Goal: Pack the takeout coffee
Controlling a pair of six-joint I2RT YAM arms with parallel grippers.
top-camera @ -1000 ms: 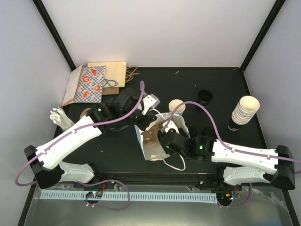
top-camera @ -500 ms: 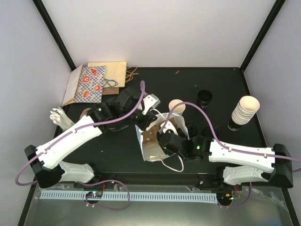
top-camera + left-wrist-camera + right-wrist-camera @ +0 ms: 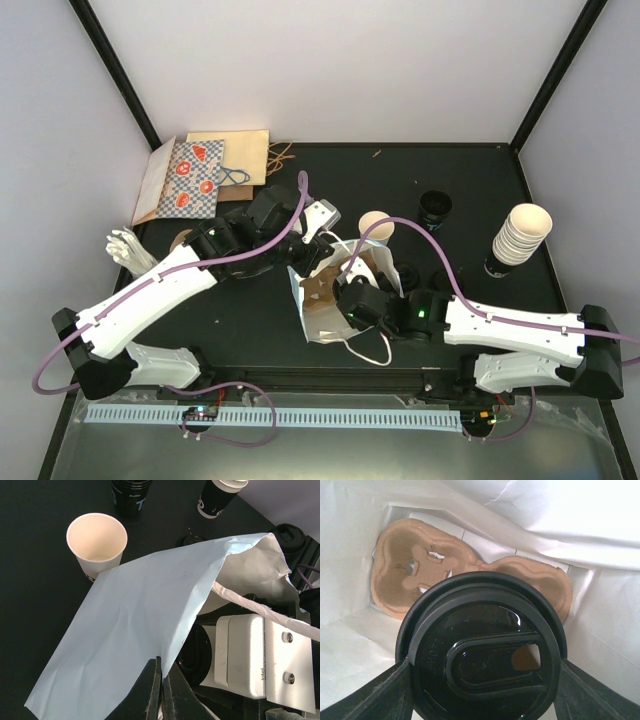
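The light blue paper bag (image 3: 322,318) stands open mid-table. My left gripper (image 3: 161,667) is shut on the edge of the bag (image 3: 135,620), holding its mouth apart. My right gripper (image 3: 482,680) reaches down inside the bag, holding a takeout coffee cup, and only the cup's black lid (image 3: 482,655) shows between the fingers (image 3: 385,695). Below the cup, the brown cardboard carrier (image 3: 420,575) lies on the bag's floor. In the top view the right gripper's fingertips are hidden inside the bag.
An open lidless cup (image 3: 377,226) stands just behind the bag. Dark cups (image 3: 435,206) and a stack of cream cups (image 3: 522,235) sit at the right. Flat paper bags (image 3: 200,175) lie at the back left, white items (image 3: 128,248) at the left.
The right arm stays in the bag with its cup. The left gripper keeps its hold on the bag's edge.
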